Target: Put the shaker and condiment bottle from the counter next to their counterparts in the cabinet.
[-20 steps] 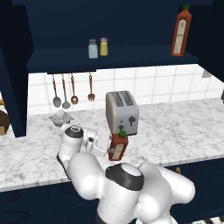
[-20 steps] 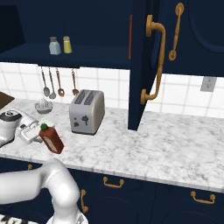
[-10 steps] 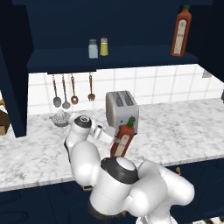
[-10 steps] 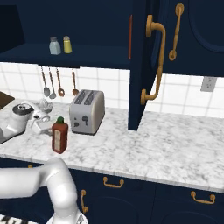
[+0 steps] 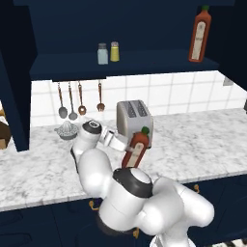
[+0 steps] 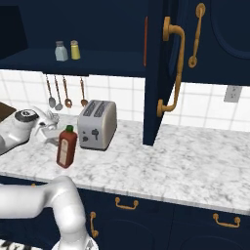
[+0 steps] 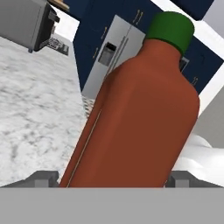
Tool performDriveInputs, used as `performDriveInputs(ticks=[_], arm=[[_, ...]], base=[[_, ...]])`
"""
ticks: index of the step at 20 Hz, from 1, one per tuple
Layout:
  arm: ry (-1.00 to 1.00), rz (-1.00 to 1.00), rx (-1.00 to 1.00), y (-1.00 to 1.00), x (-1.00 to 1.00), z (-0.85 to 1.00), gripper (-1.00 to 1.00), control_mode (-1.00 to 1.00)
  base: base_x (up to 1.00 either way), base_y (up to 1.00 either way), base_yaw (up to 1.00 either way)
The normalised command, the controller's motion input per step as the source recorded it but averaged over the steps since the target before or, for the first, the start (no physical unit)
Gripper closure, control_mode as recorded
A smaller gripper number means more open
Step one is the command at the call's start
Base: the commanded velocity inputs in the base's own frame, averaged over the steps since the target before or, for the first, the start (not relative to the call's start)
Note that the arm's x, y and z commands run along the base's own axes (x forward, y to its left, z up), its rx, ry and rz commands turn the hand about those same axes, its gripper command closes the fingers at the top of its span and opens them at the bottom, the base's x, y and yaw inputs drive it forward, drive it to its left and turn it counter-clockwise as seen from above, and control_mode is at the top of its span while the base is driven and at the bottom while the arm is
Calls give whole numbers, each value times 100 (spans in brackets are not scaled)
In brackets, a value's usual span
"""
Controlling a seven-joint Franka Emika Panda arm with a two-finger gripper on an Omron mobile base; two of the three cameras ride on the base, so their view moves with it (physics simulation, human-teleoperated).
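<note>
Wide claw [image 7: 113, 177] grips the red sauce bottle [image 5: 135, 149] above the marble table [image 6: 161, 166], just before the toaster [image 6: 97, 124].

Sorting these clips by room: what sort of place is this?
A home kitchen, rendered: a silver two-slot toaster on a white-grey marbled counter, and metal utensils hanging on a white tiled wall.

Your arm folds low and forward, elbow high, wrist level. Gripper [image 5: 126, 144] points sideways; fingers [image 7: 43, 178] closed on either side of the condiment bottle [image 7: 135, 113].
</note>
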Motion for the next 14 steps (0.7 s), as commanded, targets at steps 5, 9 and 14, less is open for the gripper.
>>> performDriveInputs(ticks=[5,9,14], arm=[[0,4,-3,0,-6,66,100,-100],[0,18,0,-2,-32,51,100,-100],[-4,33,-8,-9,-66,29,100,-100]], base=[[0,0,0],[0,0,0],[0,0,0]])
